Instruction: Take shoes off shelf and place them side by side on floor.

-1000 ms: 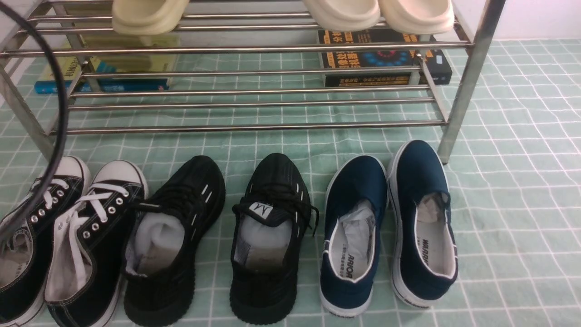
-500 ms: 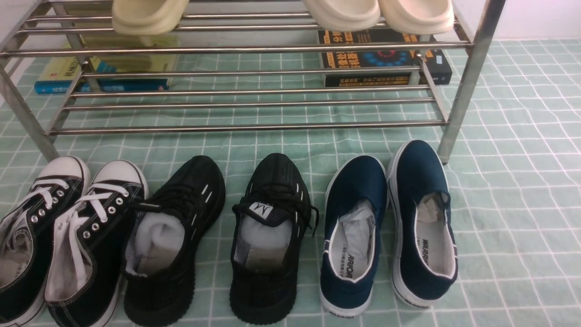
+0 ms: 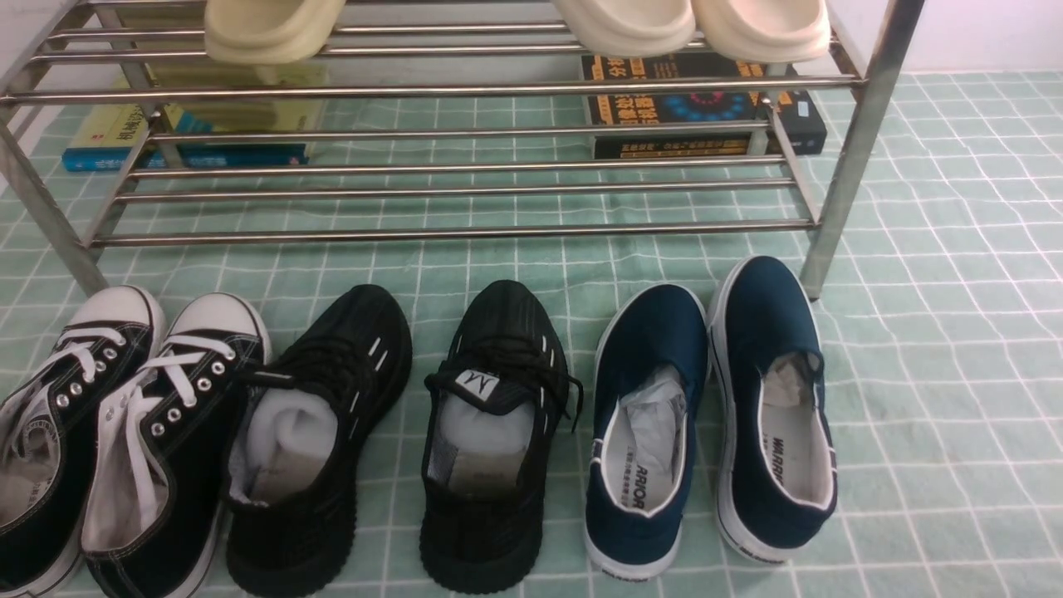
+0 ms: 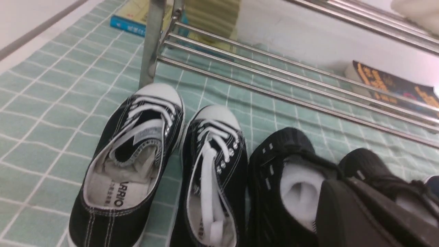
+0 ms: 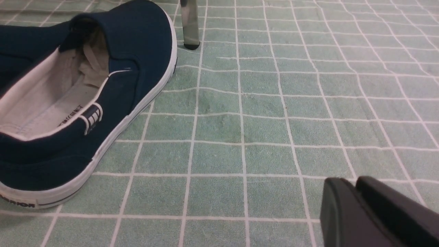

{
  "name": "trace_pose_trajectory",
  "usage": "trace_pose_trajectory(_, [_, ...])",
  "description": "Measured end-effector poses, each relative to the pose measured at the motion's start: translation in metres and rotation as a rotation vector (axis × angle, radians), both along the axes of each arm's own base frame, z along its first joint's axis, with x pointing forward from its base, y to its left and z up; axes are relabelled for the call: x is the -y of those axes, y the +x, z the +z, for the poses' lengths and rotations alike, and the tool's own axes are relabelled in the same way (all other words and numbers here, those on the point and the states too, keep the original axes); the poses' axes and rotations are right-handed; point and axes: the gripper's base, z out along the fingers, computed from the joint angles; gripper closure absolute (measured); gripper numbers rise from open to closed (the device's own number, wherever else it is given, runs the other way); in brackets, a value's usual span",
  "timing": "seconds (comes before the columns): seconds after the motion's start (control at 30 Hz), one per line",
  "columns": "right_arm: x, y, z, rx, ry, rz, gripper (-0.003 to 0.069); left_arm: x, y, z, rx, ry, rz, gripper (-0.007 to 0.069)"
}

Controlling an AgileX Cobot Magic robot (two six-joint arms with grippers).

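Observation:
Both black knit shoes, the left one and the right one, stand side by side on the pale green gridded floor, toes toward the silver shelf. White stuffing fills both. The shelf's lower tier is bare of shoes. Neither arm shows in the front view. In the left wrist view my left gripper is shut and empty, just over one black shoe, with the other beside it. In the right wrist view my right gripper has its fingers nearly together over bare floor, holding nothing.
Black canvas sneakers with white toe caps stand left of the black pair, navy slip-ons right of it. Cream slippers sit on the upper tier. Books lie under the shelf. A shelf leg stands beyond the navy shoe.
A black cable that arced across the left edge of the front view a second ago has left the view. The shoes have not moved.

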Motion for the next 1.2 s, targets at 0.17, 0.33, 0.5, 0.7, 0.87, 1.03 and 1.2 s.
trace_pose_trajectory(0.17, [0.000,0.000,0.000,0.000,0.000,0.000,0.0567,-0.001,0.005,-0.017,-0.054,0.004,0.003,0.0608])
trace_pose_trajectory(0.33, [0.000,0.000,0.000,0.000,0.000,0.000,0.0567,-0.004,0.007,-0.026,-0.084,0.061,0.024,0.0606])
trace_pose_trajectory(0.5, [0.000,0.000,0.000,0.000,0.000,0.000,0.0561,-0.008,0.011,-0.042,-0.115,0.140,0.049,0.0602])
trace_pose_trajectory(0.7, [0.000,0.000,0.000,0.000,0.000,0.000,0.0557,-0.009,0.020,-0.071,-0.113,0.166,0.048,0.0592])
trace_pose_trajectory(0.87, [0.000,0.000,0.000,0.000,0.000,0.000,0.0548,-0.008,0.021,-0.083,-0.132,0.178,0.032,0.0587])
trace_pose_trajectory(1.03, [0.000,0.000,0.000,0.000,0.000,0.000,0.0545,-0.006,0.022,-0.083,-0.125,0.191,-0.021,0.0583])
trace_pose_trajectory(1.2, [0.000,0.000,0.000,0.000,0.000,0.000,0.0536,-0.006,0.022,-0.083,-0.124,0.195,-0.031,0.0576])
